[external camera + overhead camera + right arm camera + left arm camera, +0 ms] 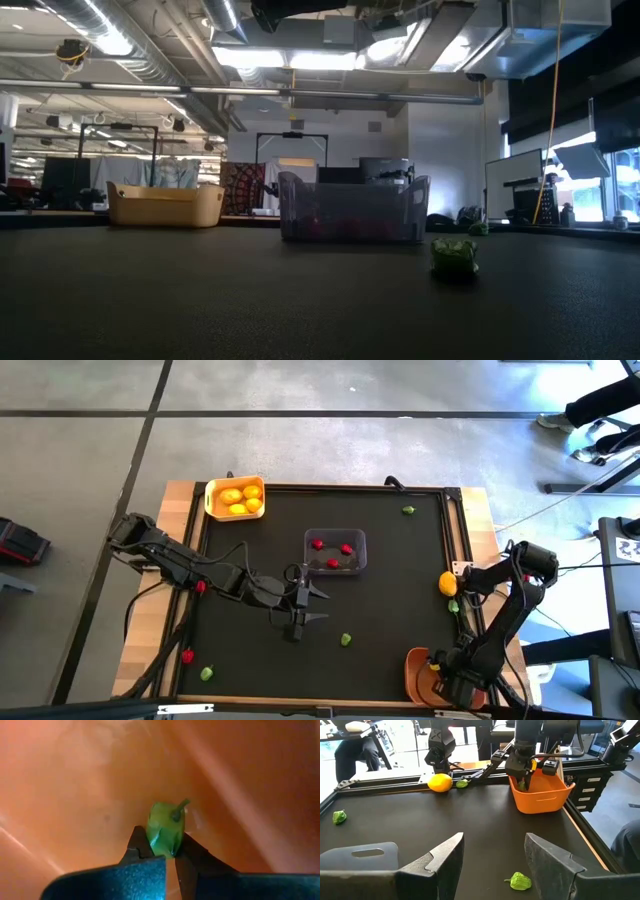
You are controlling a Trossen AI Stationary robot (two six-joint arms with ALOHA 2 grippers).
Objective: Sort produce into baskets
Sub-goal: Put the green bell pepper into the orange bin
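Note:
My left gripper (320,606) is open and empty at mid-table, just near of the clear basket (336,550), which holds red pieces (317,544). A green piece (520,881) lies on the mat just ahead of its fingers. My right gripper (172,852) is shut on a green piece (166,827) inside the orange basket (415,665) at the near right corner. The yellow basket (235,497) at the far left holds lemons. A lemon (447,583) and a green piece (453,605) lie at the right edge. My right gripper pinches the green piece's lower sides (162,845) between its two fingertips, with the stem end (178,810) pointing away from the fingers. The fingers come from above, pointing down into the orange basket (540,795). Whether the piece touches the basket floor, I cannot tell.
More loose produce lies about: a green piece (408,510) at the far right, a red piece (187,656) and a green piece (207,673) on the mat at the near left, a red piece (200,587) by my left arm. A raised black frame (455,530) borders the mat.

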